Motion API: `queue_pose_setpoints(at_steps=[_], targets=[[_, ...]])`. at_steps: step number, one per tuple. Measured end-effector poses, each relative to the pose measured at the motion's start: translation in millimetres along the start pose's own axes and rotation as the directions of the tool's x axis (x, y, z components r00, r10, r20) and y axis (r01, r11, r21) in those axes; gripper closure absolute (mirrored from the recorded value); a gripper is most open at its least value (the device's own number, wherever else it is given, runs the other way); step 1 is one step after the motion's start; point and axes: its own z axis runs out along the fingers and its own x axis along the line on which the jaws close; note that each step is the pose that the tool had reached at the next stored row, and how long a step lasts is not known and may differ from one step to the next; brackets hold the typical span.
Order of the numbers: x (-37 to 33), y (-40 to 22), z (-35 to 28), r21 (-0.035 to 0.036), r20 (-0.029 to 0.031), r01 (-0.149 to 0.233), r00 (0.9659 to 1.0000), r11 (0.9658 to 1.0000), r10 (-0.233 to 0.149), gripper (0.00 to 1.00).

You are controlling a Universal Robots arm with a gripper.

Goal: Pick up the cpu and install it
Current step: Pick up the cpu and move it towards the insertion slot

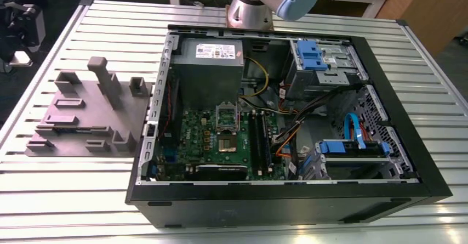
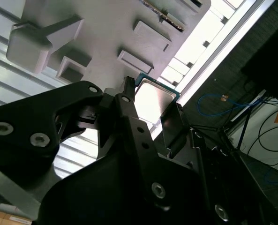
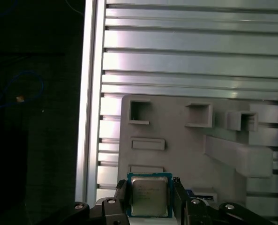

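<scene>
Gripper [image 3: 150, 190] clamped on cpu [image 3: 149, 199] by thin edges, above grey fixture [image 3: 176, 129]. Risk: slip or tilt (narrow purchase); chip drops, or seats skewed in motherboard socket [image 1: 227, 120].

Tall posts [image 1: 107, 84] on grey fixture [image 1: 80, 124], case [image 1: 292, 205] open

The cpu [image 3: 149, 194] was a small flat square chip with a silver-grey metal top and a thin blue-green rim. It was clamped between the two black fingers [image 3: 123, 198] of the gripper [image 3: 149, 199], one against each of two opposite edges. Its metal face was turned toward the cameras in both wrist views and caught bright glare in the second. It appeared lifted clear of the grey moulded tray [image 3: 176, 150] behind it.
</scene>
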Motion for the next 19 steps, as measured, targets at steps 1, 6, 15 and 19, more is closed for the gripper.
queue_pose_setpoints(at_steps=[1, 6, 15, 19], targets=[[0.0, 0.0, -0.7, 0.0005, -0.0001, 0.000, 1.0000, 1.0000, 0.000, 0.53], [0.1, 0.2, -5.0, 0.0019, 0.0001, 0.000, 1.0000, 1.0000, 0.000, 0.53], [0.4, 0.6, -15.9, 0.0054, 0.0000, 0.000, 1.0000, 1.0000, 0.000, 0.53], [0.5, 0.9, -21.7, 0.0074, -0.0001, 0.000, 1.0000, 1.0000, 0.000, 0.53]])
